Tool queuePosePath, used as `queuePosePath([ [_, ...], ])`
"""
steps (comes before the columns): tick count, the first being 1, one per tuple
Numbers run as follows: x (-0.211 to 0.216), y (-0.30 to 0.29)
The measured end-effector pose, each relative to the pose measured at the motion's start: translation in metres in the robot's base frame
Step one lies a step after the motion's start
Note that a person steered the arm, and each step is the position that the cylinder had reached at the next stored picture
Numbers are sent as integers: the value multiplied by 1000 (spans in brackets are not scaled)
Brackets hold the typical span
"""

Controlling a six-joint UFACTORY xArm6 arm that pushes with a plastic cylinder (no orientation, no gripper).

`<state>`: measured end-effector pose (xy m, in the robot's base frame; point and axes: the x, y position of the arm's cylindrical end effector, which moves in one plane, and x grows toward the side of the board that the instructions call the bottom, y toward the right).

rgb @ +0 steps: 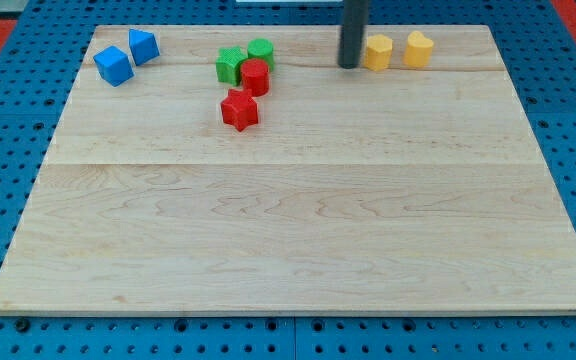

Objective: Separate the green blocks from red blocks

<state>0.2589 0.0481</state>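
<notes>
the rod is cut off by the frame's top edge. the green cylinder is partly hidden behind the red cylinder.

Bright, even light — a clear, sharp view

The wooden board is evenly lit with no glare; blocks cast only faint, short shadows, and the dark rod looks slightly soft — edges show no obvious distortion.

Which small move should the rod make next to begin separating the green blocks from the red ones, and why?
Probably slide my tip toward the view's left, to the green cylinder. The tip stands beside the yellow blocks, clear of the cluster, where the red cylinder touches both the green cylinder and the green star; the red star lies just below.
</notes>
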Motion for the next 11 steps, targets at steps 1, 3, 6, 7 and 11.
queuePosePath([
  [1,-20,-65],
  [3,33,-101],
  [6,111,-139],
  [7,115,-159],
  [11,96,-86],
])
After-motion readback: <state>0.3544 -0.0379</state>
